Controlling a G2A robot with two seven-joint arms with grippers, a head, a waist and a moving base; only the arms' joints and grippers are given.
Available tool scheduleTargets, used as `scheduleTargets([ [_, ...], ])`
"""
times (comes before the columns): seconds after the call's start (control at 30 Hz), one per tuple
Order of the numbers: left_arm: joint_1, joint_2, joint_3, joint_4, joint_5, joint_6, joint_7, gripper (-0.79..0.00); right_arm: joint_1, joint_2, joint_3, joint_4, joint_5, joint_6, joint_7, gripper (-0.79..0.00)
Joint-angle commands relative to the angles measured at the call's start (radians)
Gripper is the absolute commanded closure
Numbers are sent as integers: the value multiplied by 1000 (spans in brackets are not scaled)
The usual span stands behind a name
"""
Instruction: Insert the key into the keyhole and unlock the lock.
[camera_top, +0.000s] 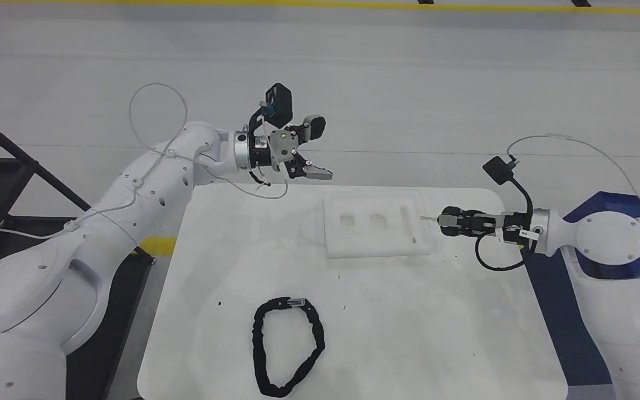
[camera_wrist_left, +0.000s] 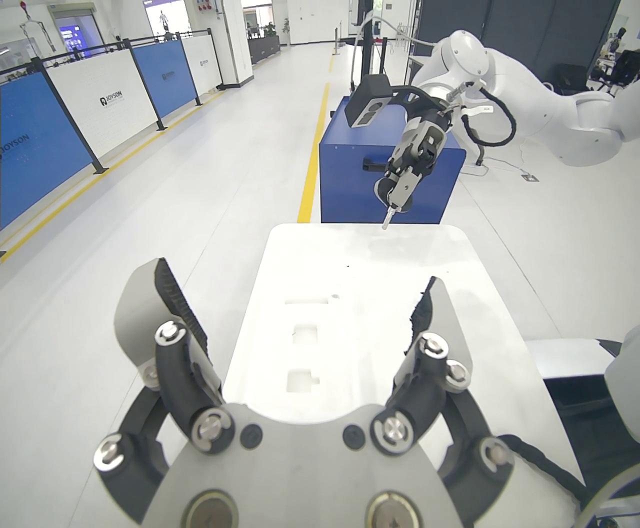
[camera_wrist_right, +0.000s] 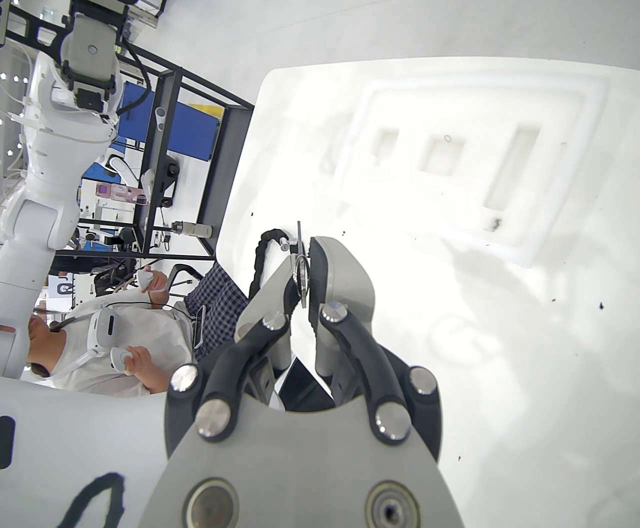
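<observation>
The lock (camera_top: 288, 345) is lying as a black sleeved chain loop with a small metal body at its far end, resting on the white bench (camera_top: 420, 330) toward the near edge, well apart from both arms. The key (camera_top: 428, 217) is showing as a small silvery piece, its blade sticking out past the fingertips over the right end of a white foam tray (camera_top: 378, 225). The right pincer (camera_top: 443, 220) is clamping the key, its arm reaching in level from the right side. The left pincer (camera_top: 318, 148) is hanging wide apart and gripping nothing, just beyond the bench's far edge, facing the tray.
</observation>
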Motion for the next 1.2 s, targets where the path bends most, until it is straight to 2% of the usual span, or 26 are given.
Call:
scheduleTargets([
  [0.0,34,7,-14,10,-7,1,-11,-785,0,0,0,0,0,0,0,0],
  [0.27,146,48,-49,-46,76,-26,-38,-785,0,0,0,0,0,0,0,0],
  [0.63,274,136,-58,-153,209,-26,-2,-785,0,0,0,0,0,0,0,0],
  [0.77,289,165,-23,-183,231,-26,-30,-785,0,0,0,0,0,0,0,0],
  [1.0,287,198,37,-215,189,-26,-80,-785,0,0,0,0,0,0,0,0],
  [1.17,287,198,37,-215,189,-26,-80,-785,0,0,0,0,0,0,0,0],
])
